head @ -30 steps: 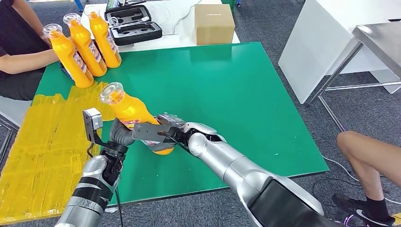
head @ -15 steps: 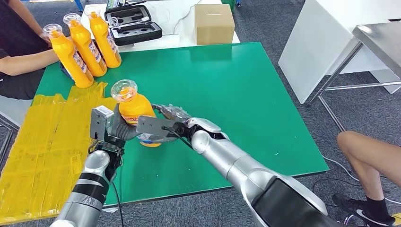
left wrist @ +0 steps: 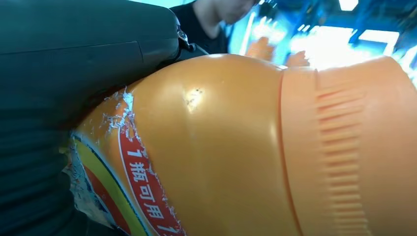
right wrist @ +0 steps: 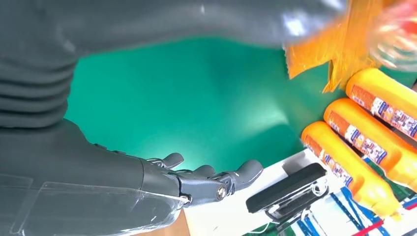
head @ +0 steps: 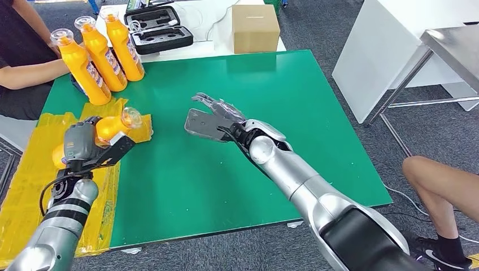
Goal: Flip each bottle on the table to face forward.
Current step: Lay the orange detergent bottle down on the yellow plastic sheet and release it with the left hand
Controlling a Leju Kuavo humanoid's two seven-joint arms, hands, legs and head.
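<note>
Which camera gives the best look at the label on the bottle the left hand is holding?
The left wrist view: the orange bottle fills it, showing its torn red-and-yellow label with white characters. The head view shows the left hand gripping the bottle, label hidden. The right wrist view catches just a blur of it.

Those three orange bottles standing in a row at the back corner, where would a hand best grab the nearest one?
Probably around the wide labelled body of the nearest bottle, coming from its open table side toward the green table. The neck is slim and capped, the next bottle crowds its far side, and a person's arm lies just beside it.
</note>
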